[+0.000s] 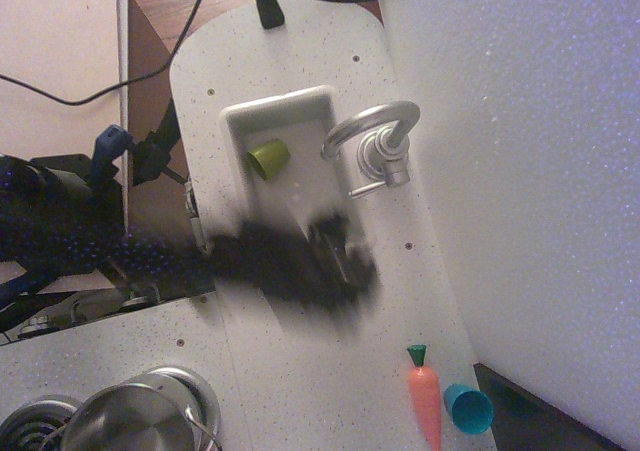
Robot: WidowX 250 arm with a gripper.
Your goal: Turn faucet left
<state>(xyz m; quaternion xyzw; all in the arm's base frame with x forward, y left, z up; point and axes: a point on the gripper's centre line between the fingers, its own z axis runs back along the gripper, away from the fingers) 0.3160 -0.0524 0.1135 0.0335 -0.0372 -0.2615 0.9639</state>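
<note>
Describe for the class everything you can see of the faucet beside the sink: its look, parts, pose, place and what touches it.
The faucet looks like matte silver metal. It has a cylindrical base standing on the white speckled counter at the sink edge, a high arched spout curving over the basin, and a thin lever sticking out from the base. Nothing touches it. The gripper, a dark motion-blurred shape, lies apart from it over the sink's near end.
</note>
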